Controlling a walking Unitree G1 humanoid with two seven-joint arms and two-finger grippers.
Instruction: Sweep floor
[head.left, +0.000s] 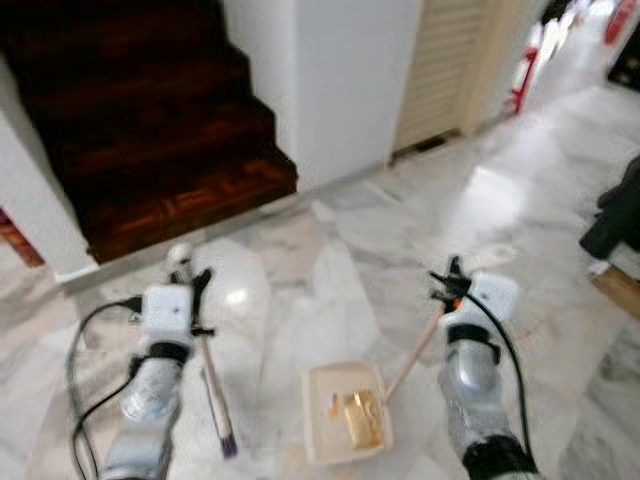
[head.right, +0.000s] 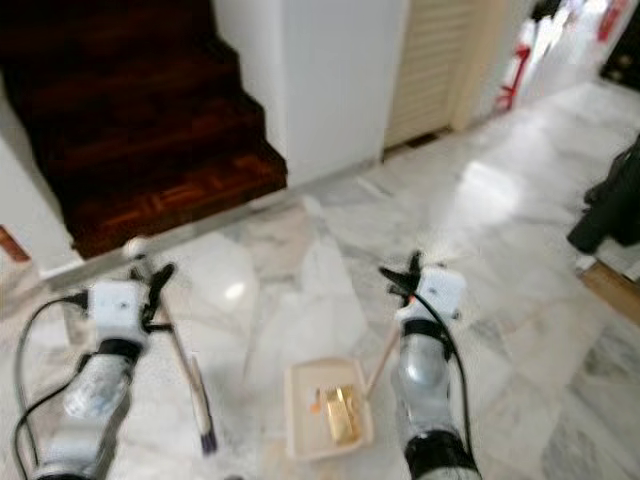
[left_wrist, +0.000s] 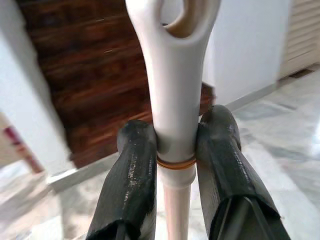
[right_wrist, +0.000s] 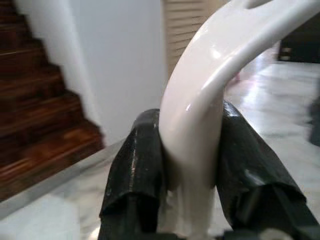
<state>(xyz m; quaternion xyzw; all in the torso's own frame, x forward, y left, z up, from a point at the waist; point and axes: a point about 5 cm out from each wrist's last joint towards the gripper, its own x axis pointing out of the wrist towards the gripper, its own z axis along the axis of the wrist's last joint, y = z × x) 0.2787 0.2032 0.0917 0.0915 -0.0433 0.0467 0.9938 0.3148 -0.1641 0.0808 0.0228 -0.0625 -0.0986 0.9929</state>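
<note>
— Marble floor (head.left: 350, 270), pale and veined, runs up to a dark wooden staircase (head.left: 150, 130) and a white wall (head.left: 340, 80). What is the arm on the left doing?

— It reaches forward and down, wrist box level, black cable looping off it. The left gripper (left_wrist: 175, 150) is clenched on the broom handle (left_wrist: 172, 105): one black finger (left_wrist: 132, 180) presses each side of the white shaft, just above an orange band. The handle's looped end rises beyond the fingertips.

— And the rest of the broom?

— From the jaws the stick slants back toward the robot, and the broom head (head.left: 222, 425) meets the floor beside the forearm.

— Between the two arms?

— A cream dustpan (head.left: 345, 412) sits flat on the marble, behind both sets of jaws, with yellowish litter (head.left: 360, 418) inside.

— The right arm?

— Also stretched forward, forearm silver, cable along it. The right gripper (right_wrist: 192, 155) grips the dustpan handle (right_wrist: 200, 110), a curved white grip squeezed between both fingers. The pole slopes from the jaws down and inward to the pan.

— Farther right?

— A louvred door (head.left: 445, 70), blurred.
</note>
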